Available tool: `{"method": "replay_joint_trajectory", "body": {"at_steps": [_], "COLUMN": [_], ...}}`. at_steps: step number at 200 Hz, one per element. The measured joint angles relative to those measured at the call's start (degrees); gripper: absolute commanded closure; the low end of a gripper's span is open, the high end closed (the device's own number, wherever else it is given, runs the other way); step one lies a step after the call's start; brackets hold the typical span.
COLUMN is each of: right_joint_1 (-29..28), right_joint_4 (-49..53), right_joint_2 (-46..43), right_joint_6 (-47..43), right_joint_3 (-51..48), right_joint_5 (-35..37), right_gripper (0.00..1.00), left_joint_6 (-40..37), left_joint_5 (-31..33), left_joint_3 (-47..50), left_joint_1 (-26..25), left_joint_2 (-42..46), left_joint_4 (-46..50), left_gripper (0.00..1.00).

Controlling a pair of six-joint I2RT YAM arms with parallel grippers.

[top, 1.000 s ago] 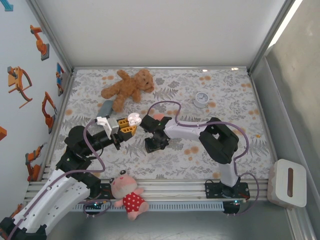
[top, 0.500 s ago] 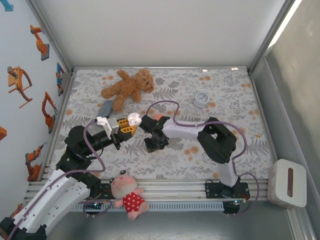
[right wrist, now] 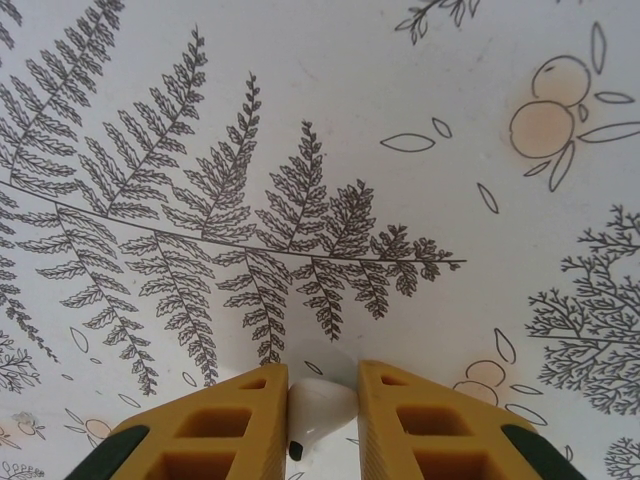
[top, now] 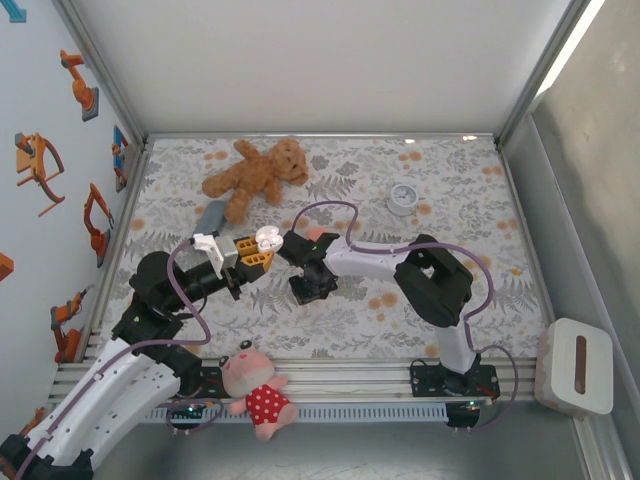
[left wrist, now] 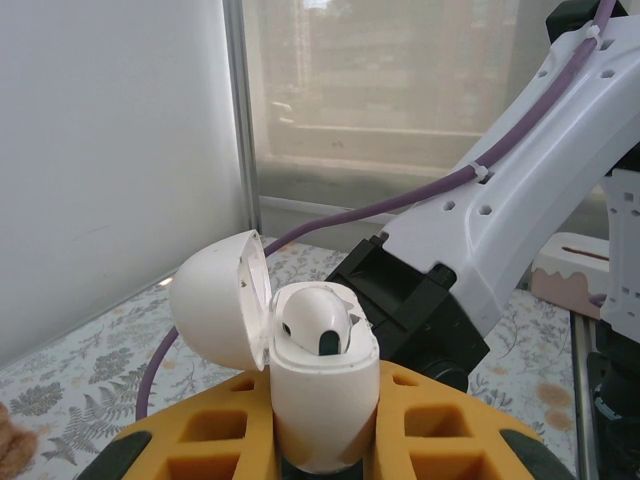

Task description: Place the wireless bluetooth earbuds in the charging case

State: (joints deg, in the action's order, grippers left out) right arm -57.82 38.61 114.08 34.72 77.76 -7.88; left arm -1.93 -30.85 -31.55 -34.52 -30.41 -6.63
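My left gripper is shut on a white charging case, held upright above the cloth with its lid swung open to the left. One white earbud sits in the case. From above, the case shows at the tip of the left gripper, left of centre. My right gripper points down at the fern-patterned cloth. Its yellow fingers press both sides of a second white earbud that rests on the cloth. From above, the right gripper is just right of the case.
A brown teddy bear lies at the back left, with a grey object beside it. A small round white thing sits at the back right. A pink doll lies on the front rail. The right arm stands close behind the case.
The right gripper's fingers have closed in on the earbud on the cloth, and that arm has shifted slightly. The left gripper and the case have not moved.
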Motion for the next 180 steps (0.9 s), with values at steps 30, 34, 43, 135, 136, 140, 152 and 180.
{"method": "replay_joint_trajectory", "body": {"at_steps": [30,34,43,135,136,140,152,180], "right_joint_1": [-0.55,-0.57,-0.72,1.88,1.92,2.19,2.78,3.39], "right_joint_4": [-0.09,-0.07,-0.09,-0.02,0.00,0.00,-0.07,-0.11], "right_joint_2": [-0.44,-0.68,-1.18,-18.91,-19.10,-20.37,-23.52,-30.73], "right_joint_6": [-0.02,-0.02,-0.02,-0.63,-0.70,-0.87,-1.33,-3.04], "right_joint_3": [-0.11,-0.15,-0.26,-4.24,-4.24,-4.26,-4.26,-4.20], "right_joint_5": [0.04,0.09,0.24,5.79,5.88,6.23,7.52,10.67], "right_gripper": [0.78,0.78,0.78,0.78,0.78,0.78,0.78,0.78], "left_joint_6": [0.00,0.00,0.00,0.35,0.35,0.48,0.85,1.95], "left_joint_5": [0.00,0.02,0.02,0.46,0.44,0.46,0.46,0.46], "left_joint_3": [0.17,0.17,0.17,0.20,0.20,0.20,0.24,1.27], "left_joint_1": [0.00,0.00,0.00,0.00,0.00,0.00,0.00,0.00], "left_joint_2": [0.00,0.00,-0.04,-1.77,-1.79,-1.95,-2.43,-4.17], "left_joint_4": [0.00,0.00,-0.02,-0.85,-0.90,-1.11,-1.86,-4.83], "left_gripper": [1.00,1.00,1.00,1.00,1.00,1.00,1.00,1.00]}}
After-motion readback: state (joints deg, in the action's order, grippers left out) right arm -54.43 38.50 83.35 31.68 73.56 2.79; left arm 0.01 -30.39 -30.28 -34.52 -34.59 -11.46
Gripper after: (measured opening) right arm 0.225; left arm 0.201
